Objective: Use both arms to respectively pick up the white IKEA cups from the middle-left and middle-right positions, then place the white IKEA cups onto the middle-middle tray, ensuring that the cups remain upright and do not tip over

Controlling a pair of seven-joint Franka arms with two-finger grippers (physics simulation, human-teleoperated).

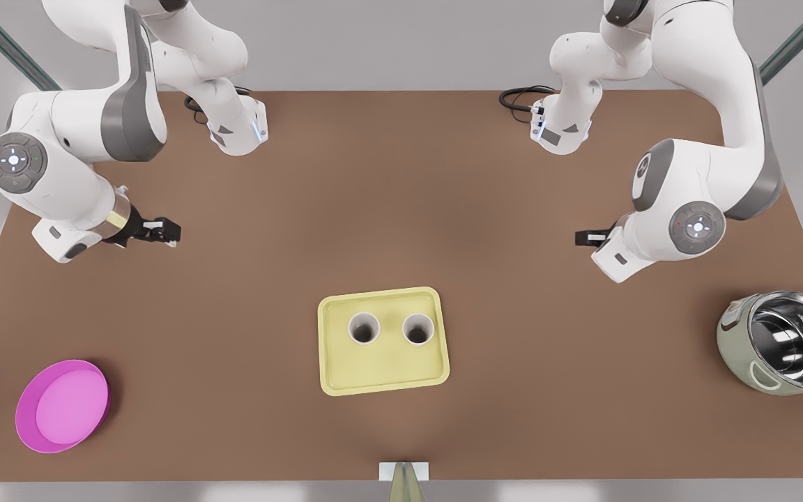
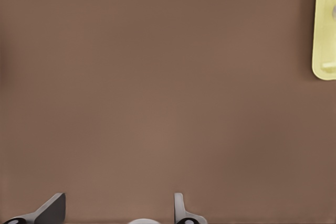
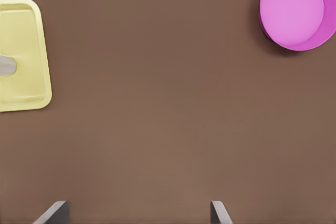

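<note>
**On the Tray: Two Cups Upright, Both Grippers Empty**

At the middle of the brown tabletop lies one pale yellow rectangular plastic tray with rounded corners and a low raised rim. Two small plain white tapered cups stand inside it, both upright with their mouths facing up. One cup is toward the front view's left and the other cup toward the front view's right. They sit side by side with a small gap between them, neither touching the rim.

Two white multi-jointed arms with grey joint sections reach over the table, one from each far corner. The right gripper, black and two-fingered, hangs at the front view's left, well apart from the tray. In the right wrist view its fingers are spread wide over bare table, with nothing between them. The left gripper hangs at the front view's right, also well clear of the tray. Its fingers are parted too and hold nothing.

One round magenta bowl sits near the table corner at the front view's lower left. One pale green cooker with a shiny steel inner pot stands at the front view's right edge.
</note>
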